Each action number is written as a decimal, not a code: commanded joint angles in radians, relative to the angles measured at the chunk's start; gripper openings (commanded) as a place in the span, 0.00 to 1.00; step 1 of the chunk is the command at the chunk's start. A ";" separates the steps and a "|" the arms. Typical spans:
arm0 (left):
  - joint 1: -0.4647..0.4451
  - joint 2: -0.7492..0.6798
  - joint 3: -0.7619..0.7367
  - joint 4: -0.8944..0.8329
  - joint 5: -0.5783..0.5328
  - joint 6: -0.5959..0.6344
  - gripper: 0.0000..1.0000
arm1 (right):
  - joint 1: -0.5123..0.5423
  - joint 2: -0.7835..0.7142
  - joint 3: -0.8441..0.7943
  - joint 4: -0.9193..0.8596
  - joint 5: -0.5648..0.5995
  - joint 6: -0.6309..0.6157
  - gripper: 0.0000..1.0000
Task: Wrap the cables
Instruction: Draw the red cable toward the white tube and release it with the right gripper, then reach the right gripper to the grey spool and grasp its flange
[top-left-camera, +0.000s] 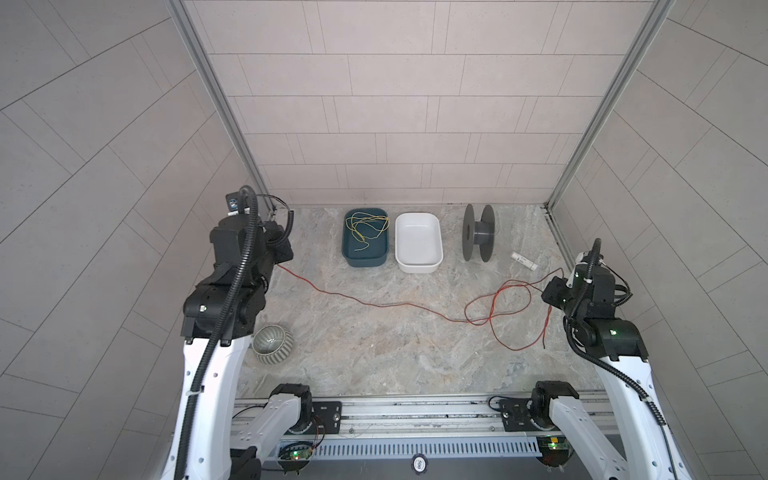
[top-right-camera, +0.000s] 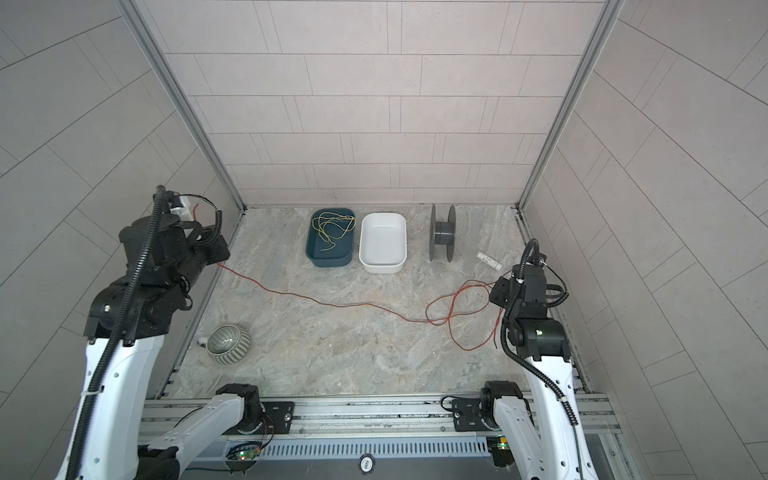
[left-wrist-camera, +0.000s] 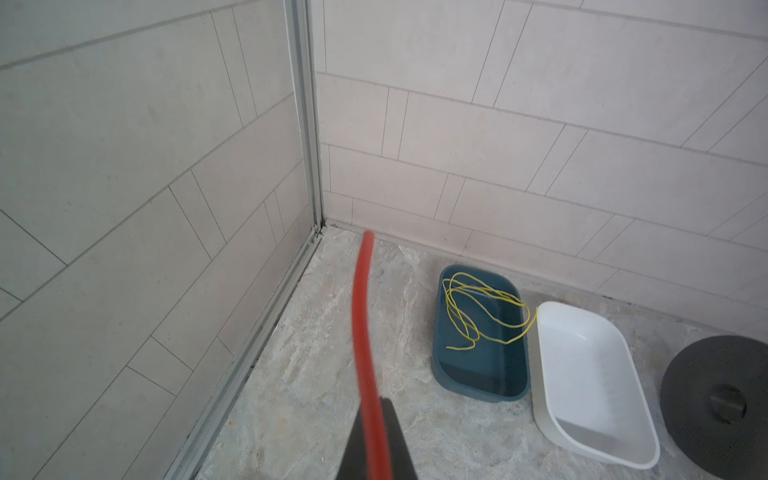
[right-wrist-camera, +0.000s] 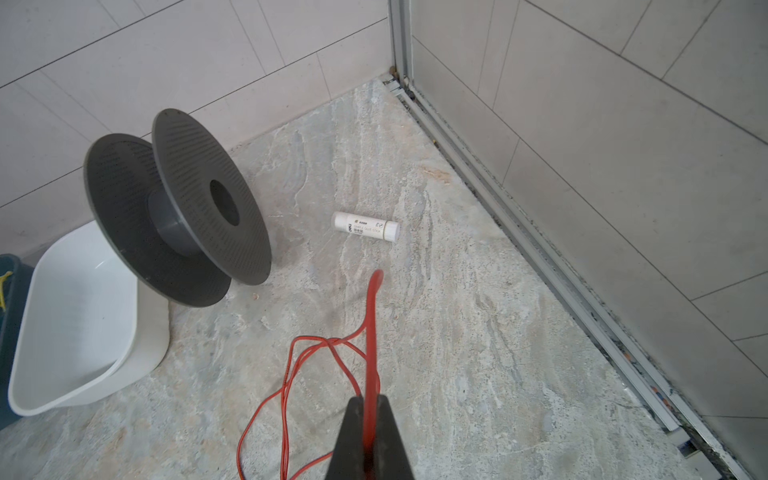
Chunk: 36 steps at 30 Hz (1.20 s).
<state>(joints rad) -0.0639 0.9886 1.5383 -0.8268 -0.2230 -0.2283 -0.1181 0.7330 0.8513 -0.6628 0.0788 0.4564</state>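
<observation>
The cables are one thin red-orange wire (top-left-camera: 374, 304) (top-right-camera: 332, 303) lying across the marble table from the left side to loose loops on the right. My left gripper (top-left-camera: 282, 254) (top-right-camera: 220, 255) (left-wrist-camera: 374, 402) is shut on one end of it, and a short stub of the wire (left-wrist-camera: 359, 311) sticks out past the tips toward the back left corner. My right gripper (top-left-camera: 548, 296) (top-right-camera: 496, 293) (right-wrist-camera: 370, 400) is shut on the wire (right-wrist-camera: 371, 332) near the loops, a short way in front of the glue stick (right-wrist-camera: 365, 225). A dark grey spool (top-left-camera: 478, 239) (right-wrist-camera: 178, 208) stands empty at the back right.
A teal tray (top-left-camera: 365, 262) holding a yellow-green wire (top-left-camera: 368, 226) and an empty white tray (top-left-camera: 417, 268) stand side by side at the back. A ribbed grey bowl (top-left-camera: 272, 344) sits front left, close to the left arm. The white glue stick (top-left-camera: 524, 261) lies right of the spool.
</observation>
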 joint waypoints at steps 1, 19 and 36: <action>0.002 0.025 0.064 -0.006 -0.038 -0.005 0.00 | -0.048 0.038 -0.012 0.070 -0.012 0.030 0.00; 0.004 0.008 0.018 0.040 0.143 -0.032 0.00 | -0.127 0.095 -0.129 0.190 -0.274 0.039 0.80; 0.004 -0.062 -0.272 0.123 0.407 -0.067 0.00 | 0.067 0.196 -0.006 0.121 -0.257 -0.054 0.84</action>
<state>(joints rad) -0.0635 0.9379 1.2778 -0.7441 0.1246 -0.2966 -0.0978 0.9062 0.8185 -0.4961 -0.2382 0.4469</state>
